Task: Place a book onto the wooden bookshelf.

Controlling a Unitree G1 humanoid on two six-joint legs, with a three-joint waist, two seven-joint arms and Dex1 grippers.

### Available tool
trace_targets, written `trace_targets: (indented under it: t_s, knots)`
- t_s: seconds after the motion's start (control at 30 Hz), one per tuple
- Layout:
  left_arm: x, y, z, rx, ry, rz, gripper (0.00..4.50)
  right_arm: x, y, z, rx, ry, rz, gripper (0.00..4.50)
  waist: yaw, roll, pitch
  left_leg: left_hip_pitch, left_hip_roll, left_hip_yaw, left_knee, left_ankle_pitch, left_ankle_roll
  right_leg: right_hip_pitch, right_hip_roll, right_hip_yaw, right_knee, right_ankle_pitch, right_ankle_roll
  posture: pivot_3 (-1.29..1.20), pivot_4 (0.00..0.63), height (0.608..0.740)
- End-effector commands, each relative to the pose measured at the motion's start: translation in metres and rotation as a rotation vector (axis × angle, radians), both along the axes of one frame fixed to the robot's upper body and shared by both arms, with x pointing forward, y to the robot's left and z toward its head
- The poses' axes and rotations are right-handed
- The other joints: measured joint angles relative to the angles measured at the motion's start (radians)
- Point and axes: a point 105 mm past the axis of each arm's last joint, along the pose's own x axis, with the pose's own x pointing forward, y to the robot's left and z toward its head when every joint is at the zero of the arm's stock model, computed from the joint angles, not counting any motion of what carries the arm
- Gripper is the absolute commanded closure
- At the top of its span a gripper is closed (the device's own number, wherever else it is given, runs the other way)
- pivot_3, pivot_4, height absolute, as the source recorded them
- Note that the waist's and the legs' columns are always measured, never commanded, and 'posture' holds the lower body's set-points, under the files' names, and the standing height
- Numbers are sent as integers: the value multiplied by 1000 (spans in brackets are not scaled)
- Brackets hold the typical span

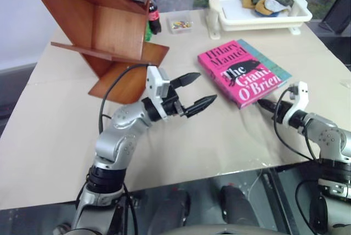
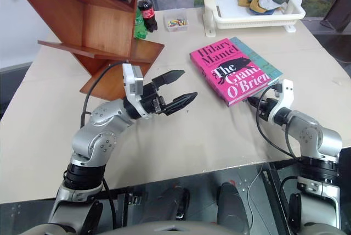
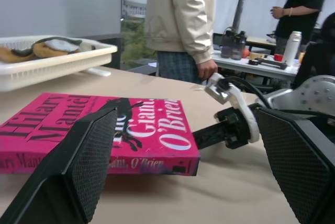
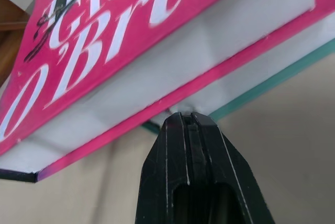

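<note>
Right gripper (image 4: 189, 116) closed, tips touching book (image 1: 241, 71) bottom edge, holding nothing; left gripper (image 1: 194, 92) hovering wide open beside it.

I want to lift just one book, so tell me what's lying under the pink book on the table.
A teal book lies under the pink book; its edge shows along the pink book's far and right sides. Its cover is mostly hidden.

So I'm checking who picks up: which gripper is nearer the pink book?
Right. The right gripper, shut, sits at the pink book's near corner; the left gripper, open, hangs apart, off its spine side.
</note>
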Motion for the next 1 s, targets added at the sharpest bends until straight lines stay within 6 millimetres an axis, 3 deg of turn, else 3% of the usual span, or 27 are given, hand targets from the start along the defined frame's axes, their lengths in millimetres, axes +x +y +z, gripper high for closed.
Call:
trace_targets:
  t_s: [0.03, 0.43, 0.8, 0.93, 1.0]
  knots:
    - [5, 1, 5, -11, -8, 55, 0, -5, 0, 12, -5, -57, -18, 4432, 0, 0, 0, 0, 0, 0, 0, 0, 0, 0, 0, 0, 0, 0, 0, 0, 150, 740]
    - [17, 2, 2, 35, -9, 91, 0, 20, 26, -3, 54, -79, -65, 4432, -8, 0, -2, 2, 0, 1, 0, 0, 0, 0, 1, 1, 1, 0, 0, 0, 150, 740]
    - [27, 11, -14, 115, 89, 185, 0, 4, 66, -12, 87, -60, 108, 4432, -14, -1, -3, 2, 2, 1, 0, 0, 0, 0, 3, 1, 1, 0, 0, 0, 150, 740]
    - [26, 11, -21, 142, 169, 139, 0, -2, 80, -14, 87, -57, 148, 4432, -22, -1, -4, 2, 2, 0, 0, 0, 0, 0, 3, 1, 1, 0, 0, 0, 150, 740]
    - [26, 16, -24, 116, 233, 112, 0, -9, 78, -13, 23, -84, 158, 4432, -24, -1, -4, 2, 2, 0, 0, 0, 0, 0, 3, 1, 1, 0, 0, 0, 150, 740]
